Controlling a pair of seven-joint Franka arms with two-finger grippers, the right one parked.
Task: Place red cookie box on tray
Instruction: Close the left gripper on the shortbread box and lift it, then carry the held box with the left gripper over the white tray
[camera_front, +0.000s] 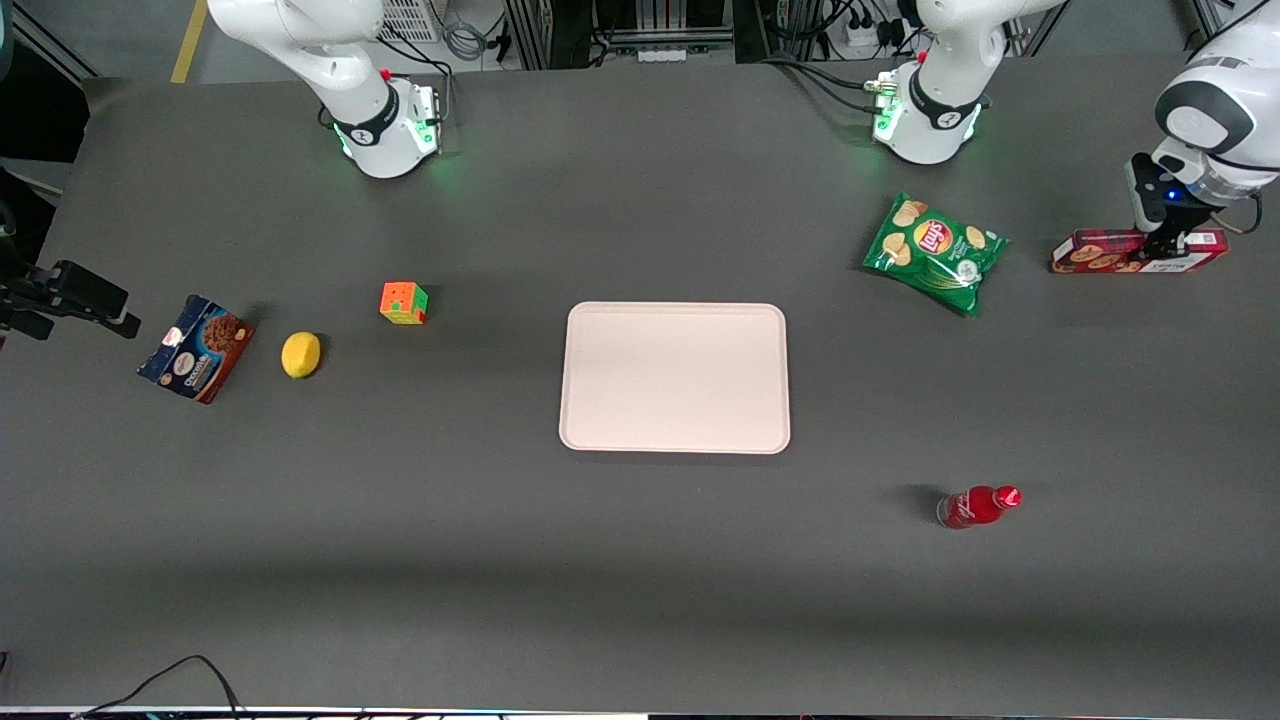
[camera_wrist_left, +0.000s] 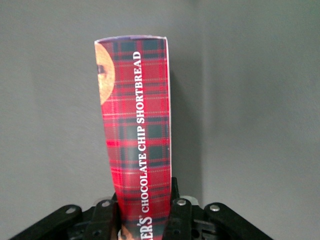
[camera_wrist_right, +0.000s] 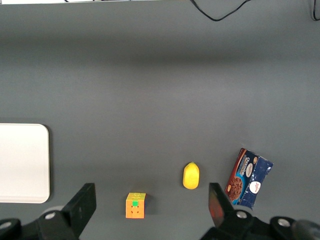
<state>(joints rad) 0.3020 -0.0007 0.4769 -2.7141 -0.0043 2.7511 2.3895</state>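
Note:
The red cookie box (camera_front: 1110, 252), long and slim with cookie pictures, lies at the working arm's end of the table. My left gripper (camera_front: 1165, 248) is straight above it, with one finger on each long side. In the left wrist view the box's red tartan face (camera_wrist_left: 137, 130) runs between the two fingers (camera_wrist_left: 177, 210), which press against its sides; the gripper (camera_wrist_left: 144, 196) is shut on it. The pale pink tray (camera_front: 675, 380) lies flat at the middle of the table, well away from the box toward the parked arm's end. It also shows in the right wrist view (camera_wrist_right: 22, 162).
A green chips bag (camera_front: 935, 250) lies between the box and the tray. A red bottle (camera_front: 978, 506) lies nearer the front camera. A colour cube (camera_front: 403, 302), a lemon (camera_front: 300, 354) and a dark-blue cookie box (camera_front: 196, 347) lie toward the parked arm's end.

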